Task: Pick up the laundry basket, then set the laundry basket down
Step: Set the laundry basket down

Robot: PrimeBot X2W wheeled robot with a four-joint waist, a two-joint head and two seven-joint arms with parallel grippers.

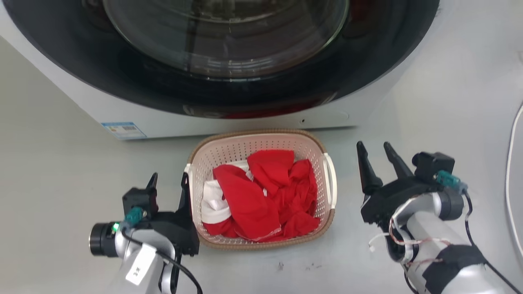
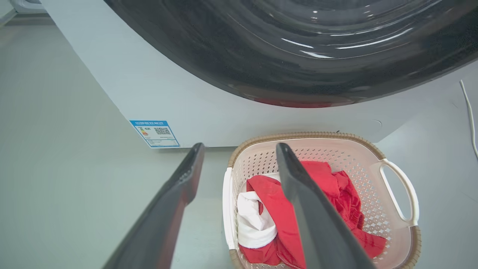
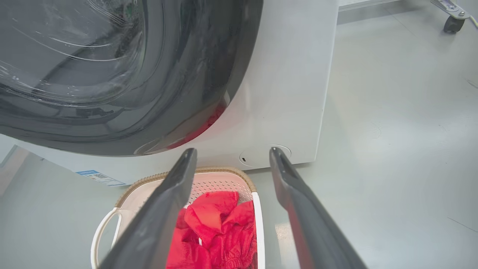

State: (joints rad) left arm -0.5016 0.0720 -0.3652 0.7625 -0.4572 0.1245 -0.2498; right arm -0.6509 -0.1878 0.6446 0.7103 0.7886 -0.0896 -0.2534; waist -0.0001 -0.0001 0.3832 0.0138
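Laundry basket (image 1: 229, 157) beside washer (image 1: 171, 122); both jaws spread, flanking.

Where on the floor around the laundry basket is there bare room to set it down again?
Bare floor opens left of the left gripper and between the right gripper and the white cable. Crowded: the laundry basket sits close to the washing machine, a gripper at each side.

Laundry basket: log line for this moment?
laundry basket: on floor | left pincer: open, at its left side | right pincer: open, apart
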